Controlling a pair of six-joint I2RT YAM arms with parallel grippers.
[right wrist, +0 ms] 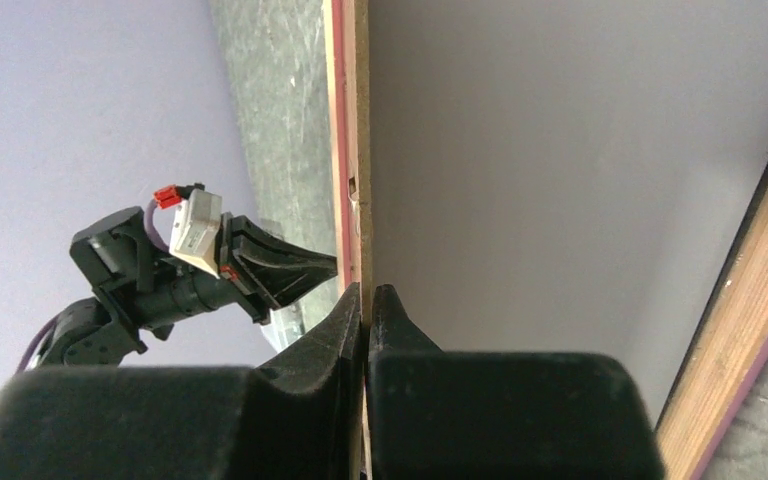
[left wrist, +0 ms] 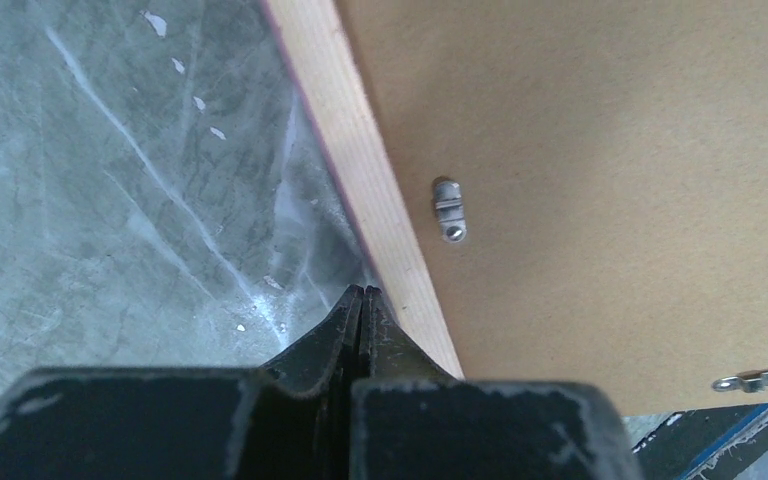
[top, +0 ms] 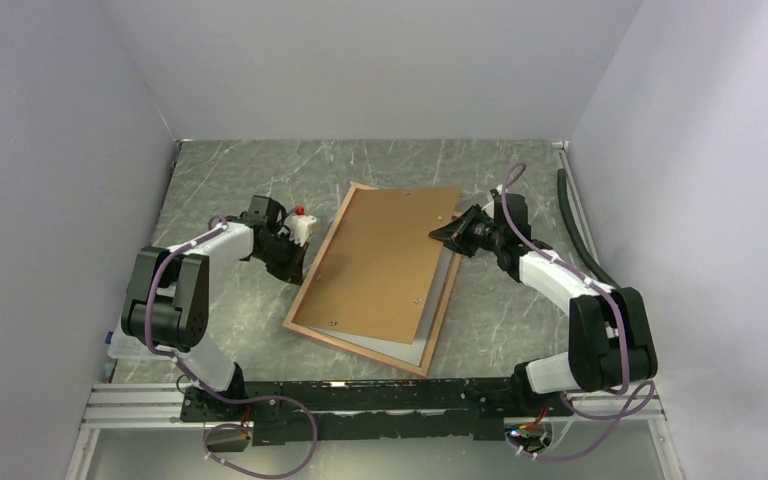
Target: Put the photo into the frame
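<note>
On your left, the left hand is clenched on nothing, its tips just beside the left border of the frame. The frame lies back-up on the counter, its light wood rim showing. Over it sits the brown backing board, skewed and tilted, with its right side raised. A pale sheet shows in the frame's bed below the board's near edge. You can take that for the photo, lying face down with its white back up. On your right, the right hand is clenched on the board's right edge, holding it up.

So the photo looks to be already in the frame. What you have left, by my reading, is squaring the board and lowering it flat inside the rim
</note>
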